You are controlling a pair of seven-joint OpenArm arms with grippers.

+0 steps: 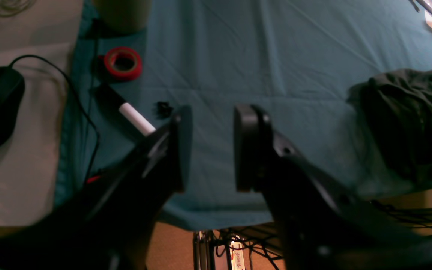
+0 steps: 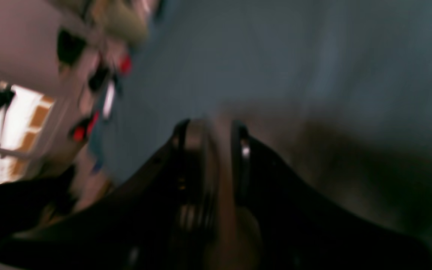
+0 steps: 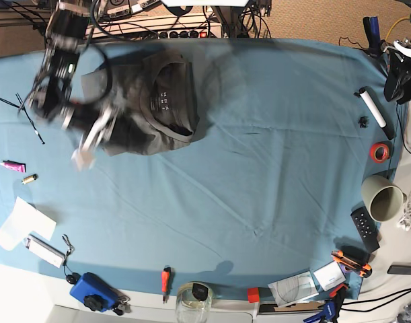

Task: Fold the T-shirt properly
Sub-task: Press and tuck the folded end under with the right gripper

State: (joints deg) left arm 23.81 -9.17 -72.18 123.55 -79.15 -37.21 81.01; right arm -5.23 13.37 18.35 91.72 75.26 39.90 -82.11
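Item one, the T-shirt [image 3: 148,101]: you find it bunched on the teal tablecloth [image 3: 259,175], at its far left corner in the base view. Left gripper [image 1: 210,148]: jaws apart, holding nothing, above bare cloth. Right gripper [image 3: 91,138]: over the shirt's edge, blurred; you cannot tell its grip.

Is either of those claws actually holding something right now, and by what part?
The left gripper is open and empty. The right gripper is too blurred to tell; the T-shirt lies bunched beside it.

Left claw [image 1: 208,146] parted over tablecloth [image 1: 276,67]; T-shirt [image 1: 407,123] (bunched) right, red tape [image 1: 122,63] left
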